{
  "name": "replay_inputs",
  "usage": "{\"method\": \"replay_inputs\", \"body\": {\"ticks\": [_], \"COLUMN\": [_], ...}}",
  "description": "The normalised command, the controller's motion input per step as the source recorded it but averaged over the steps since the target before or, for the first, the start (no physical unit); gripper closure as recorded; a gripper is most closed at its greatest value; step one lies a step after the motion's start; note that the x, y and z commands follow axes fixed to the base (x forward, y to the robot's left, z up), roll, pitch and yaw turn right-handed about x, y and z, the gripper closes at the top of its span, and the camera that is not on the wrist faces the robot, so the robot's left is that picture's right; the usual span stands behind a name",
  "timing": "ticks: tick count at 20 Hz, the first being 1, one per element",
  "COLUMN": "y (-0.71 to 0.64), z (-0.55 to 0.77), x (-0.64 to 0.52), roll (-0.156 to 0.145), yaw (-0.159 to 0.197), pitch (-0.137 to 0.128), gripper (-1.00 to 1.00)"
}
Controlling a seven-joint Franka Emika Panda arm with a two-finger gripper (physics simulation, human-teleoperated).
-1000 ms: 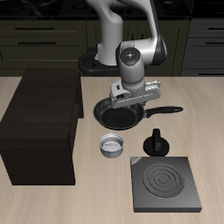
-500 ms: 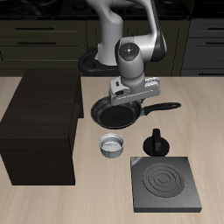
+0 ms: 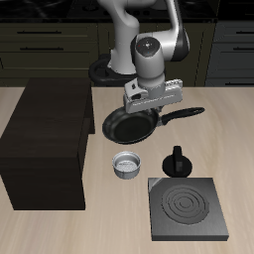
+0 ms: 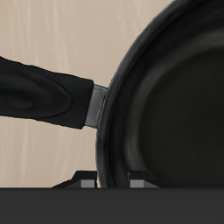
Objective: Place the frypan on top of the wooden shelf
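Observation:
The frypan [image 3: 127, 126] is a round black pan with a long handle, held a little above the table beside the wooden shelf [image 3: 45, 139]. My gripper [image 3: 150, 106] is shut on the pan's rim near the handle's root. The handle [image 3: 185, 113] points away from the shelf. The wrist view shows the pan's rim and inside [image 4: 179, 96] and the handle [image 4: 44, 92] over the light table, with my fingertips [image 4: 84, 182] at the rim. The shelf is a large dark brown boxy cabinet, and its top is bare.
A small grey metal bowl [image 3: 127, 165] stands in front of the pan. A small black knobbed object [image 3: 177, 163] stands beside the bowl. A flat square black stove plate [image 3: 186, 208] lies near the table's front edge. Dark kitchen cabinets line the back.
My gripper has risen and moved slightly back with the frypan in it. The pan's handle now sits higher over the table. The bowl, knobbed object and stove plate have not moved.

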Motion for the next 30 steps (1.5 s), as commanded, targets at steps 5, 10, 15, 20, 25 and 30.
{"method": "replay_inputs", "body": {"ticks": [5,10,15,20,25,30], "y": [-0.13,-0.16,-0.22,-0.11,-0.09,-0.13], "z": [0.40,0.35,0.48,0.42,0.26,0.30], "x": [0.01,-0.03,-0.03,-0.10,-0.05,-0.06], "roll": [-0.049,-0.040,-0.071,-0.042,-0.021,-0.030], "yaw": [0.002,0.007,-0.012,-0.008,-0.002,0.000], "pitch": [-0.076,-0.056,-0.071,-0.069,-0.047,-0.047], "gripper": [1.00,1.00,1.00,1.00,1.00,1.00]}}
